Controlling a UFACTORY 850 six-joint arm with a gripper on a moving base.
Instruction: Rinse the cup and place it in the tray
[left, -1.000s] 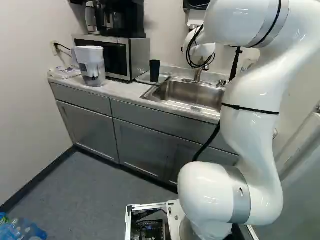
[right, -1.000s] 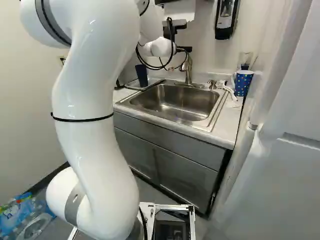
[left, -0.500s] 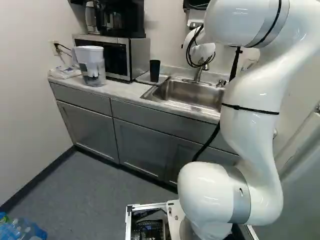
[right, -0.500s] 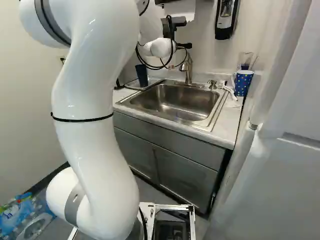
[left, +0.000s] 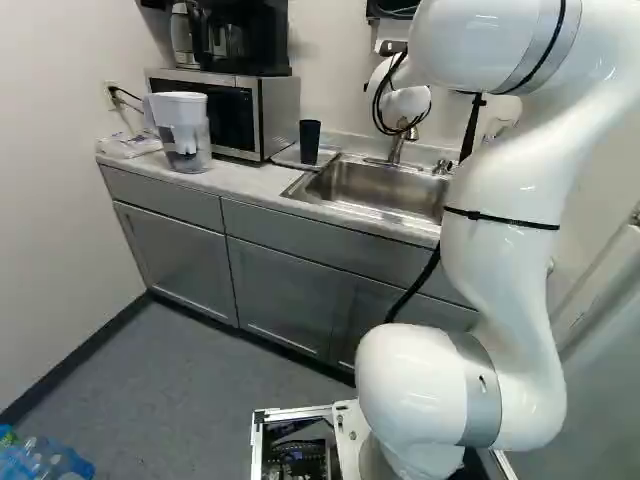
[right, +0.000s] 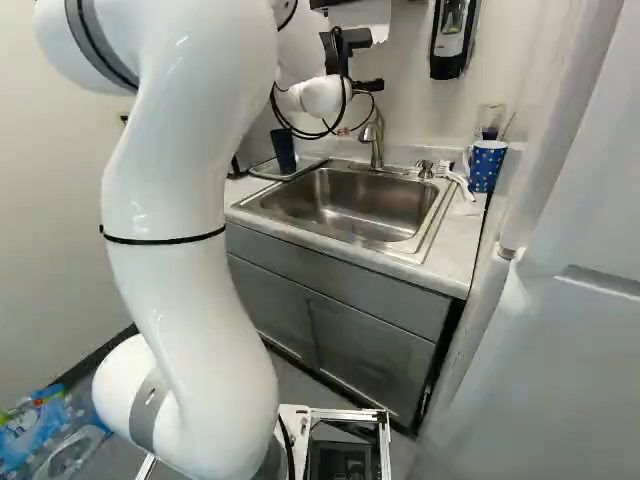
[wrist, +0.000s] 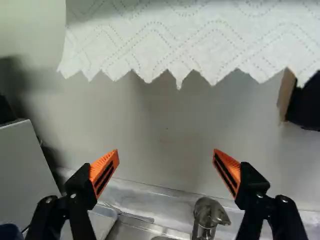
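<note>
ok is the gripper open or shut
Open: in the wrist view the gripper's orange pads stand wide apart, with nothing held between them.

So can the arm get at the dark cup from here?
Probably yes: the gripper is open, and the cup stands on the tray with nothing over it. It would need to turn down toward it, avoiding the faucet and microwave.

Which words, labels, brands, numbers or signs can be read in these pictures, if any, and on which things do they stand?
None can be read.
Bottle pack: any print on its wrap is too blurred.
Packet beside the pitcher: marks too small.
Blue mug: only a spotted pattern seen.
Paper towel: dotted zigzags, no letters.
Dark cup: no lettering seen.
</note>
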